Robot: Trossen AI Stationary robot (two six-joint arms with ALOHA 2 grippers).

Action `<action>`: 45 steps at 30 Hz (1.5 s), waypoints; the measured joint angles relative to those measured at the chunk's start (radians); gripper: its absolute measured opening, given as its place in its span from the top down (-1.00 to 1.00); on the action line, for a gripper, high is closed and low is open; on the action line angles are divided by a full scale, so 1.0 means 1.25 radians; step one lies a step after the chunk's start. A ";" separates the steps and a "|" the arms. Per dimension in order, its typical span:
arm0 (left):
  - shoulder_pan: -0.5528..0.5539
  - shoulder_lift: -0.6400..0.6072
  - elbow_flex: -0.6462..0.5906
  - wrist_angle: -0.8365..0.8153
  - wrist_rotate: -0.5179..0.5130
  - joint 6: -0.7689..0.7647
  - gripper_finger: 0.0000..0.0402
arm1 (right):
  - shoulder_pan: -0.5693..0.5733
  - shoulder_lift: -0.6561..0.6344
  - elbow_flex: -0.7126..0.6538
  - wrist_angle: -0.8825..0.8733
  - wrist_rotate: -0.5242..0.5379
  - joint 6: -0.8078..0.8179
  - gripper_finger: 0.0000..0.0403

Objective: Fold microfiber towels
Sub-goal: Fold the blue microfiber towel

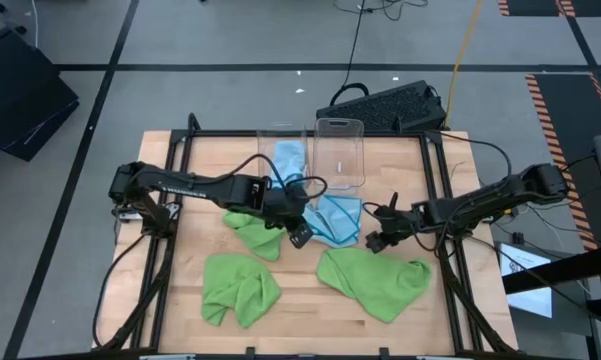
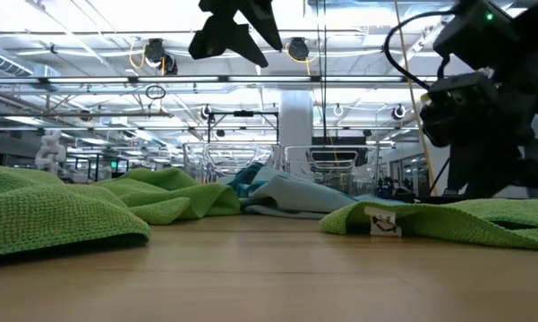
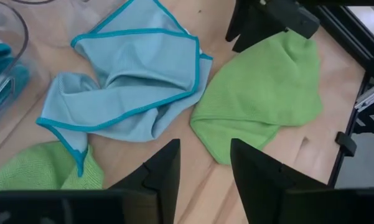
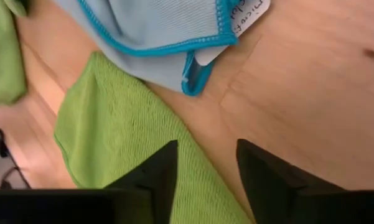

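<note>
A wooden table (image 1: 180,150) with a black frame is carrying everything. A crumpled light blue towel (image 1: 338,218) is lying between the two grippers, three lime green towels (image 1: 242,288) (image 1: 373,280) (image 1: 255,230) are lying around them, and two clear plastic bins (image 1: 339,152) are standing beyond, one holding a blue towel (image 1: 289,158).

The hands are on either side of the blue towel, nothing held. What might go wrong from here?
The blue towel lies crumpled, overlapping a green towel, so a pinch may lift both. The left hand and right hand are on either side of it, the left high and the right low, and may collide. The clear bin stands just behind.
</note>
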 joint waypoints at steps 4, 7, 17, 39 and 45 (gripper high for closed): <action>0.000 0.000 0.000 0.001 0.001 -0.027 0.29 | -0.005 0.000 -0.056 0.096 0.018 0.044 -0.03; 0.000 0.000 0.000 0.008 0.008 -0.050 0.29 | -0.010 -0.003 -0.092 0.135 0.024 0.130 -0.13; -0.008 0.000 0.000 0.026 0.014 -0.075 0.29 | -0.033 -0.003 -0.147 0.228 0.038 0.201 -0.16; 0.014 0.000 0.000 -0.072 0.081 -0.033 0.29 | -0.175 0.165 -0.053 0.276 -0.003 0.150 -0.14; 0.000 0.000 0.000 -0.137 0.085 -0.007 0.29 | -0.176 0.171 -0.054 0.266 0.015 0.150 0.18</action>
